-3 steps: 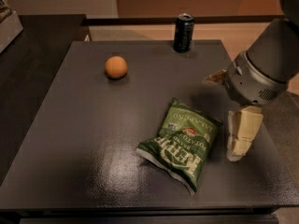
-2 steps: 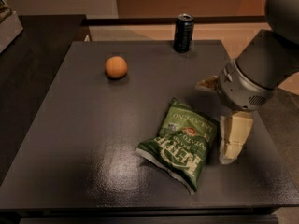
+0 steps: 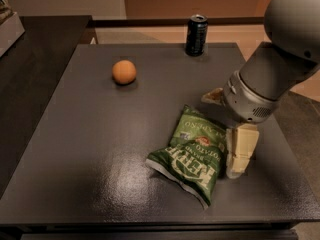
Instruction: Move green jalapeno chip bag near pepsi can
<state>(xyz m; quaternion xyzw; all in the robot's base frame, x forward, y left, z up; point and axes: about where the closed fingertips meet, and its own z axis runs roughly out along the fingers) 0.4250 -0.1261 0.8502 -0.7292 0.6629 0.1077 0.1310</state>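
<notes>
The green jalapeno chip bag [image 3: 194, 153] lies flat on the dark table [image 3: 100, 149], right of centre and towards the front. The pepsi can [image 3: 196, 35] stands upright at the table's far edge, well behind the bag. My gripper [image 3: 225, 134] is at the bag's right edge, low over the table. It is open, with one cream finger [image 3: 241, 150] just right of the bag and the other fingertip [image 3: 212, 96] behind the bag's top corner. The bag is not held.
An orange [image 3: 124, 71] sits on the table's far left part. A dark counter [image 3: 35, 59] adjoins the table on the left. The grey arm [image 3: 280, 64] reaches in from the upper right.
My gripper has moved left, closer to the bag's right edge. The bag, can and orange have not moved.
</notes>
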